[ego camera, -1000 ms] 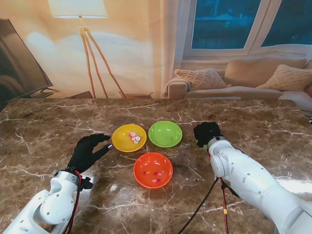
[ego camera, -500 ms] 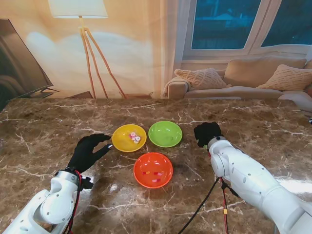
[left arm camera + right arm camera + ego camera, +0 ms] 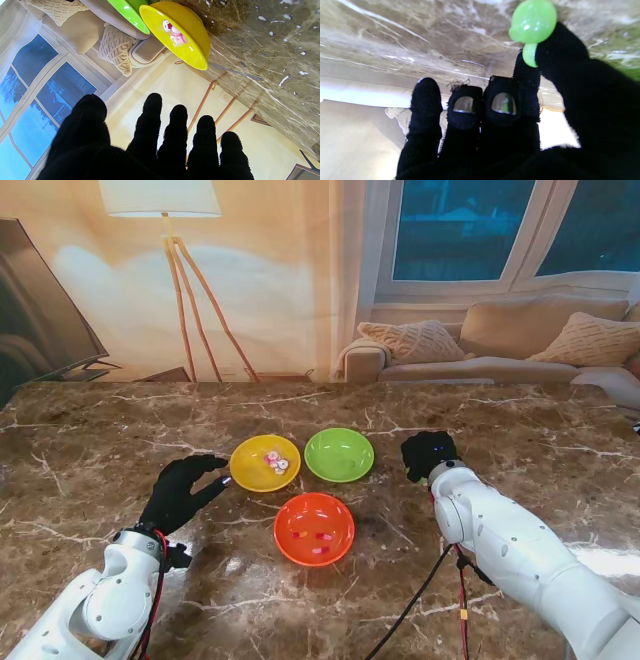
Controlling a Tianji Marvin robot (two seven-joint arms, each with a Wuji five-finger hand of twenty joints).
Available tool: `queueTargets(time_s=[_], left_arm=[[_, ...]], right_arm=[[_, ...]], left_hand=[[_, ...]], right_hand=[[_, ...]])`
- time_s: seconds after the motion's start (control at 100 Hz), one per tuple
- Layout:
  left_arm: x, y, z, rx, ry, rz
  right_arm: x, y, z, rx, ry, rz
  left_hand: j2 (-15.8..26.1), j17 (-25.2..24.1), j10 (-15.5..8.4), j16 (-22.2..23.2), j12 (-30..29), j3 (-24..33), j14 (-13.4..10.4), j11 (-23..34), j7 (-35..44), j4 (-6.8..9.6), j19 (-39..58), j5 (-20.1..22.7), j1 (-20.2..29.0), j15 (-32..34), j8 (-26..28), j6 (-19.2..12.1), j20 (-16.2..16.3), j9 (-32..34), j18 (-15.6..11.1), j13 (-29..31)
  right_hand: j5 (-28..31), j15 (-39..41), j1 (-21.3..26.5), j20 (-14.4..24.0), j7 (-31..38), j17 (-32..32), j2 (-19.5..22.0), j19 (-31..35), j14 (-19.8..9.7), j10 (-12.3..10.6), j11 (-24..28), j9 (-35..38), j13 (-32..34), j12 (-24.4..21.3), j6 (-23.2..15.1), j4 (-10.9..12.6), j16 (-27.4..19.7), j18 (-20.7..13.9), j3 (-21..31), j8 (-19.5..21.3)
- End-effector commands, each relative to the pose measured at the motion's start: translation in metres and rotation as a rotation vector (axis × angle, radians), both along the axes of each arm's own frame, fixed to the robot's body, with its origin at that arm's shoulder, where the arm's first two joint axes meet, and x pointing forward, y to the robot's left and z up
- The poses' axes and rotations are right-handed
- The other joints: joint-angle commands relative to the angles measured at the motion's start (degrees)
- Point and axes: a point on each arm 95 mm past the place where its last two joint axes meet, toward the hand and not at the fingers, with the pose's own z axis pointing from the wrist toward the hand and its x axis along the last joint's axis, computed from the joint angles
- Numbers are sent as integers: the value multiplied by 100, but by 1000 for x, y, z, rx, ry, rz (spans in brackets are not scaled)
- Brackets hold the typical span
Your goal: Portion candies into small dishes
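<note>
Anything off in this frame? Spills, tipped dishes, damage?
Dishes look fine: yellow dish, green dish and orange dish sit upright, no candy visible on the table. One oddity: the right robot hand glove is worn through at two fingertips, exposing shiny pads, while it pinches a green candy.

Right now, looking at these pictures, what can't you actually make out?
- Right hand fingers: in the stand view its own back hides them; only the wrist view shows a pale green round candy pinched at the fingertips.
- Small candies in the orange round dish: too small to count.
- Shiny green round dish: cut off by the left wrist view's edge.
</note>
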Motion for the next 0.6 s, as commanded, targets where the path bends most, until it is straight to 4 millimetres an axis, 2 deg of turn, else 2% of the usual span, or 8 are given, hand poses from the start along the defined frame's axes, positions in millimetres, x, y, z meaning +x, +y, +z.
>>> queueTargets(time_s=[0.0, 0.29, 0.59], left_arm=[[-2, -1, -3, -1, 6, -2], [-2, -1, -3, -1, 5, -1], [-1, -1, -3, -2, 2, -1]], right_arm=[[-11, -10, -19, -29, 63, -18], [-11, -9, -17, -25, 46, 1], [-6, -3, 3, -3, -30, 47]], left_hand=[[266, -103, 77, 47, 56, -130, -54, -10, -18, -41, -216, -30, 2, -85, 105, -45, 83, 80, -72, -29], [272, -103, 79, 47, 55, -133, -48, -12, -19, -45, -215, -35, 4, -88, 105, -41, 84, 69, -74, -36], [276, -102, 79, 46, 55, -136, -45, -13, -20, -45, -216, -42, -1, -88, 104, -39, 86, 73, -74, -36]], right_hand=[[631, 69, 340, 61, 663, -43, 112, 12, -41, 130, 10, 170, -54, -18, -326, -15, 16, 77, -198, 274], [565, 9, 388, 44, 628, -123, 356, -34, -96, 162, 18, 67, -174, 163, -497, 72, 35, 18, -241, 783], [511, -16, 391, 28, 547, -168, 514, -66, -143, 158, 16, -25, -250, 279, -585, 116, 34, -21, -294, 1043]])
